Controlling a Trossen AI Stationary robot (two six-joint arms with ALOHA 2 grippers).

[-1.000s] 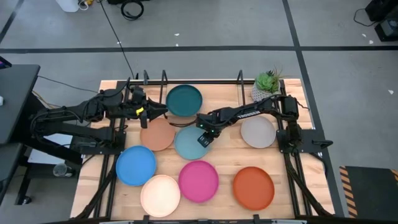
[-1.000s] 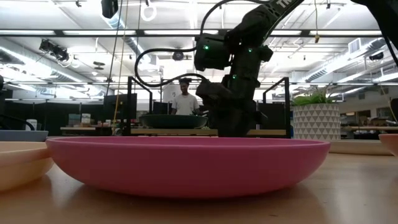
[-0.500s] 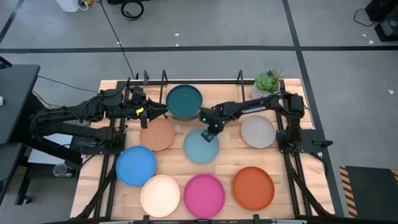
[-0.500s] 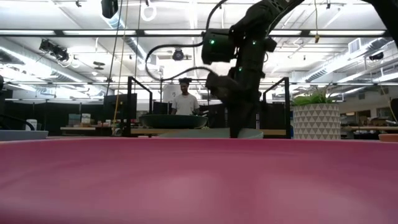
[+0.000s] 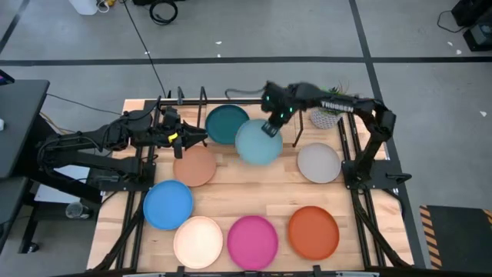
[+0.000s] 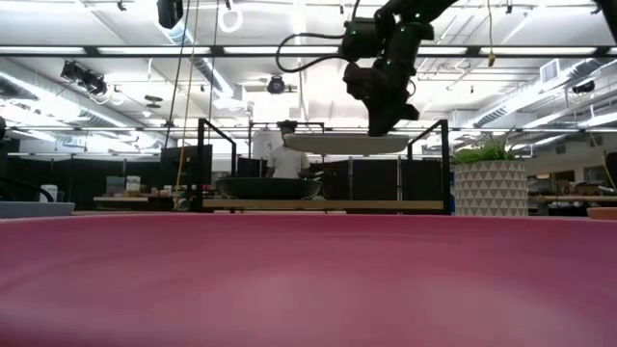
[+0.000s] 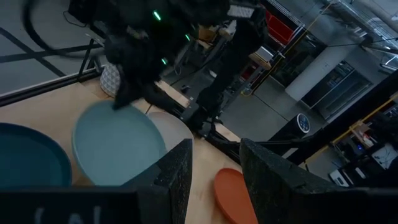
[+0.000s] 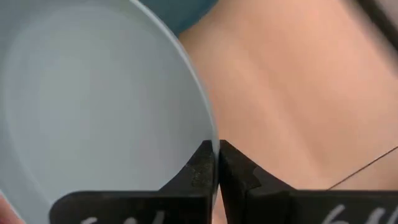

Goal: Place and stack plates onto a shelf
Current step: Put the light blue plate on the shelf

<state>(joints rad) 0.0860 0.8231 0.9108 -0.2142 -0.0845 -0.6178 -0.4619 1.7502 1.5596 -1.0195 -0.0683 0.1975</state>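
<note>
Right gripper (image 5: 270,127) pinching the rim of the light blue plate (image 5: 257,142), carrying it in the air above the shelf (image 6: 318,203).

Its fingers are clamped on the plate's edge — the right wrist view shows the rim caught between them — and the low view shows the plate level, well clear of the dark teal plate (image 5: 227,124) already lying on the shelf. To place it cleanly, I judge the plate should be kept flat, beside the dark teal plate rather than over it, brought down between the upright wire loops (image 6: 201,159) without clipping them, and let go only once it rests — an edge grip may let it tip if released high. Left gripper (image 5: 183,137) waits with its fingers apart near the tan plate (image 5: 194,166).
</note>
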